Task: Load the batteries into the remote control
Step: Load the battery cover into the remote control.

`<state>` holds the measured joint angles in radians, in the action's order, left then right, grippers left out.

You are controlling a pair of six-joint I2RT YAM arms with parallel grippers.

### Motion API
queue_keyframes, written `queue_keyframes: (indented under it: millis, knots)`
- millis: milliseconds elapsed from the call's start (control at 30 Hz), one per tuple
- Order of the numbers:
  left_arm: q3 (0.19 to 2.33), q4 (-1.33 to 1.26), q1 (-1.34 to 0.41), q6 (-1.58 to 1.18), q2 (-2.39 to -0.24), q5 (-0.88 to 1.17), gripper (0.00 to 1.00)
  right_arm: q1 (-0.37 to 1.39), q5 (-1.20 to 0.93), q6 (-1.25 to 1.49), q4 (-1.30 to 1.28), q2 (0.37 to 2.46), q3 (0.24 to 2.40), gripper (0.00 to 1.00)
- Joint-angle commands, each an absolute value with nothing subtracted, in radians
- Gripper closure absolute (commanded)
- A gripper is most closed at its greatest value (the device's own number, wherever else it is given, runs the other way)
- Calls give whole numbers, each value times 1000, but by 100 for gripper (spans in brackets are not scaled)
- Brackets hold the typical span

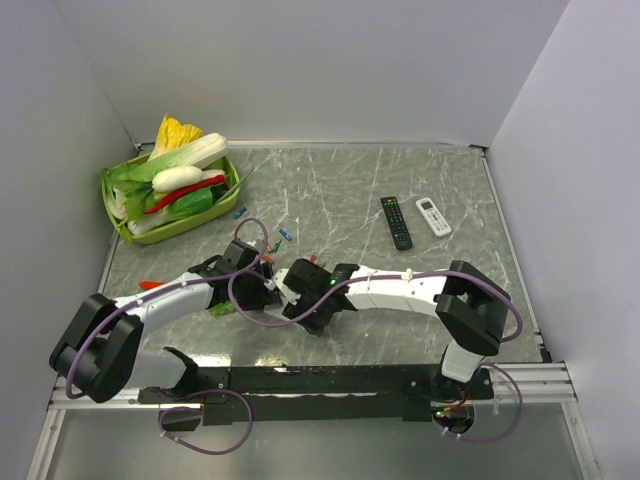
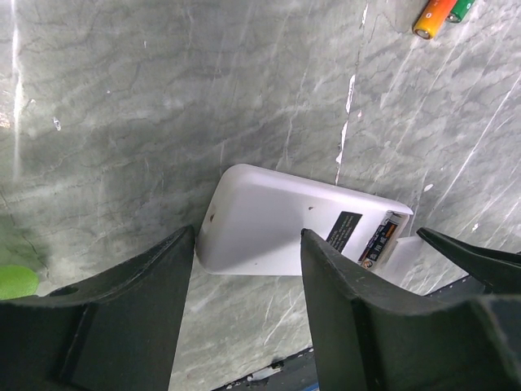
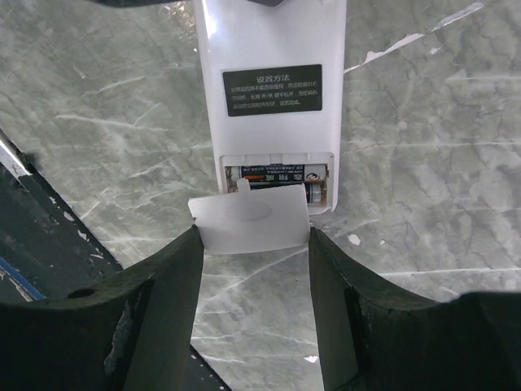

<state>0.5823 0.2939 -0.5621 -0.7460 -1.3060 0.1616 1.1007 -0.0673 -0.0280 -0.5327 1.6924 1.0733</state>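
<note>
The left pincer [image 2: 247, 235] is spread wide over the remote's closed end. Its two black fingers [image 2: 122, 326] sit to either side of that corner without clearly clamping it. I can't tell whether they press on it at all. If they don't, nothing pins the remote, and that looks like the main risk. A push on the other end could slide or spin it across the smooth desk [image 1: 330, 190].

The remote [image 2: 277, 220] lies white back up in the middle of the desk, between the two arms. Its compartment is open and the batteries [image 3: 277, 174] are already in the slots.

The right pincer [image 3: 254, 232] appears to grip the loose cover [image 3: 252, 218] by its side edges. The cover overlaps the lower lip of the compartment and sits slightly skewed. Pushed in that way, its tabs could miss the grooves and the lid could jam, or it could pop out of such a thin-edged grip. A cover coming down too steeply might also catch a battery end and lever it out of its spring.

Two spare batteries [image 2: 434, 16], orange and green, lie well away on the desk. Farther right, the black remote [image 1: 396, 222] and the white one with grey buttons [image 1: 433, 216] are out of reach of any slip.
</note>
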Motion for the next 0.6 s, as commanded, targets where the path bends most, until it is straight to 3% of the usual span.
queue_keyframes:
  millis: [0, 567]
  knots:
    - [561, 276, -551, -738, -1302, 170, 41, 1082, -44, -52, -503, 1718, 1098, 62]
    - [543, 247, -514, -735, -1316, 210, 57, 1065, -77, -115, -489, 1730, 1101, 59]
